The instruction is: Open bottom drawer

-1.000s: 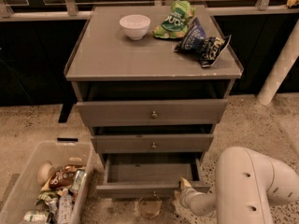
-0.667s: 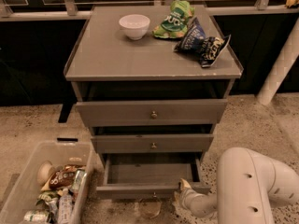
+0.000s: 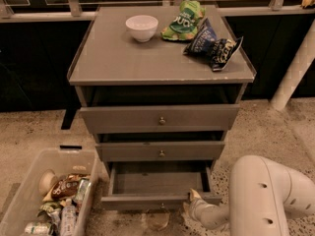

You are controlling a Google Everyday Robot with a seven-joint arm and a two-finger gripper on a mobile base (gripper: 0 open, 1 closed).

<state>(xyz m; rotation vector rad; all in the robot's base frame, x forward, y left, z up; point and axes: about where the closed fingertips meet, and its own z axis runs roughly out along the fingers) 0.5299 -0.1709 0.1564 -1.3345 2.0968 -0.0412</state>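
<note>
The grey cabinet has three drawer fronts. The bottom drawer (image 3: 157, 183) stands pulled out, showing its plain grey inside, and its front panel (image 3: 147, 201) carries a small round knob (image 3: 162, 206) at its lower edge. My gripper (image 3: 193, 200) sits at the right end of that front panel, low beside the drawer's right corner, with my white arm (image 3: 266, 195) coming in from the lower right. The middle drawer (image 3: 161, 151) and the top drawer (image 3: 160, 118) each stick out a little.
On the cabinet top (image 3: 113, 58) stand a white bowl (image 3: 141, 27), a green chip bag (image 3: 184, 19) and a dark blue chip bag (image 3: 212, 43). A clear plastic bin (image 3: 49, 195) of snacks and cans sits on the floor at lower left. A white post (image 3: 295, 68) rises at right.
</note>
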